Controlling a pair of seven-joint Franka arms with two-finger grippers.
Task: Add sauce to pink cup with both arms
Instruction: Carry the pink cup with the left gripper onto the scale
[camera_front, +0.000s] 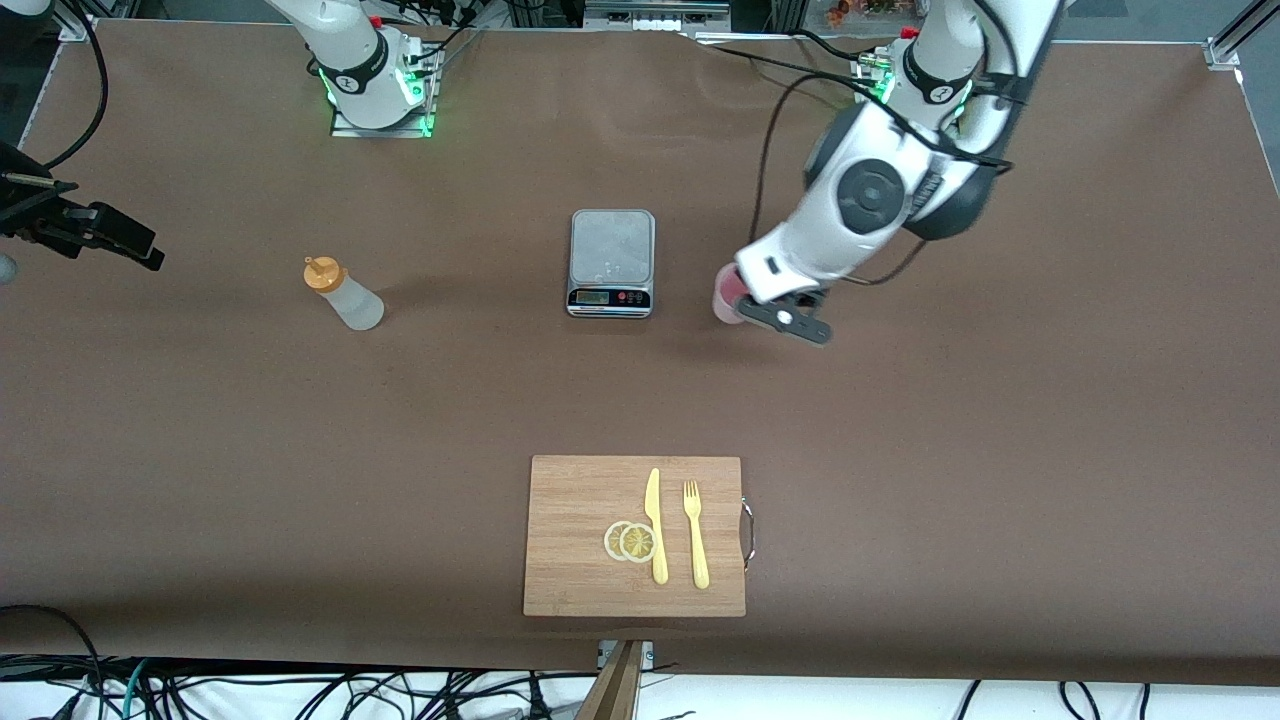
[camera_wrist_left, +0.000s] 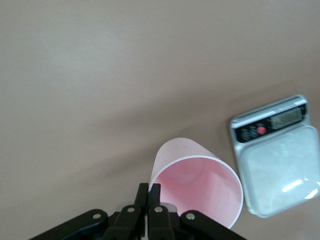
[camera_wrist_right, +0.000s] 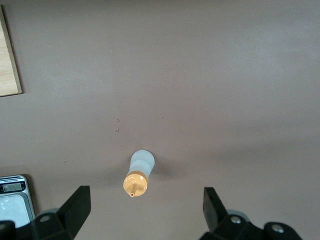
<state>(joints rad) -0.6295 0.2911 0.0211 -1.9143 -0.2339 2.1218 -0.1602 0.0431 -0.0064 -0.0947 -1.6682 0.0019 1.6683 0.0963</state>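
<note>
While the left tool (camera_wrist_left: 148, 200) pinches the rim wall of the cup (camera_wrist_left: 197, 182), one finger inside and one outside, clenched on it, the cup sits just beside the scale (camera_front: 611, 262), toward the left arm's end of the surface (camera_front: 900, 450); whether its base touches the surface or hangs a little above it I cannot tell; the right tool (camera_wrist_right: 145, 210) hangs released, jaws wide, over the bottle (camera_front: 342, 295), which stands upright with its orange cap on, well apart from the scale toward the right arm's end; the right arm appears to wait there. Judging by this, the step in hand is moving the cup, likely onto the scale's plate, before any sauce is fetched. To do it well: keep the cup upright, since a one-wall pinch lets a light tumbler swing; lift only enough to pass the plate's edge; carry it sideways slowly; set it down near the plate's middle, clear of the display and buttons; open only once the base rests flat, then draw straight up so the inner finger does not drag the rim and tip the cup. A cutting board (camera_front: 634, 535) with lemon slices (camera_front: 630, 541), knife (camera_front: 656, 526) and fork (camera_front: 695, 534) lies nearer the front camera, out of the path.
</note>
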